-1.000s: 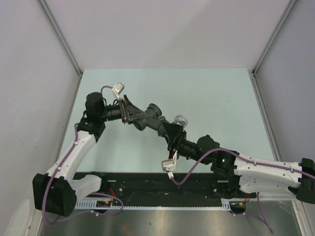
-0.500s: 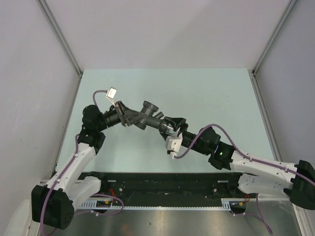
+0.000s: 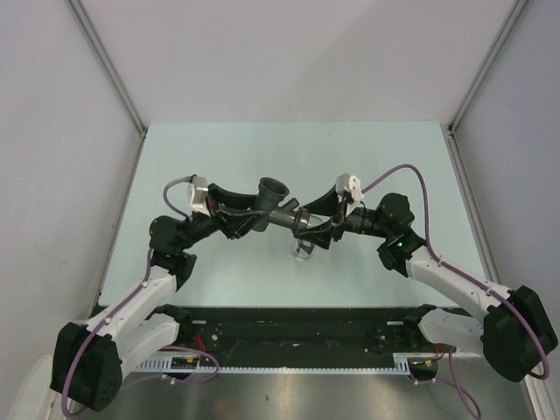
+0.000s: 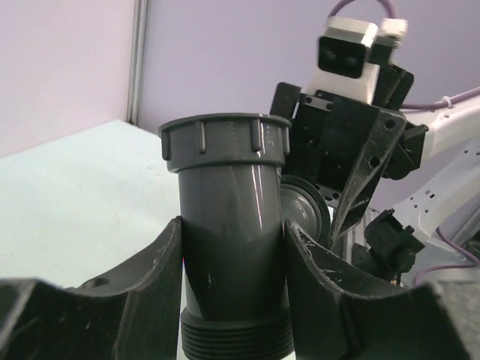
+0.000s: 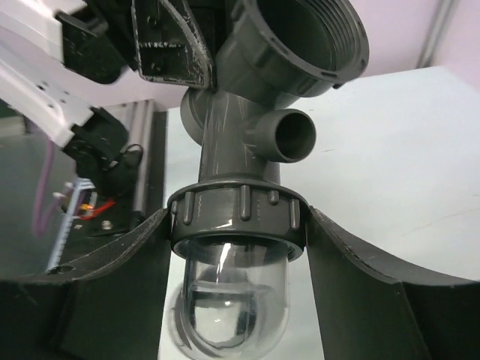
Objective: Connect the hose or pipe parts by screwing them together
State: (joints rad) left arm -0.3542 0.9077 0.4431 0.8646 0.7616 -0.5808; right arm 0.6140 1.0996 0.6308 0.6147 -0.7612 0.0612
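Got one grey pipe assembly (image 3: 282, 213) up off the counter (image 3: 394, 157), strung between two hands. Clamped on the tube by the left hand (image 3: 252, 219), fingers partly apart around it. Pinched at the ribbed collar (image 5: 238, 217) by the right hand (image 3: 310, 224), spread wider. Plus one clear cup (image 3: 304, 249) hanging under that collar.

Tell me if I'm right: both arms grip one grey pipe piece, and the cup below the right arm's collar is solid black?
The cup is clear, not black; the right wrist view shows it below the collar. The left end effector and right end effector do both grip the grey pipe piece.
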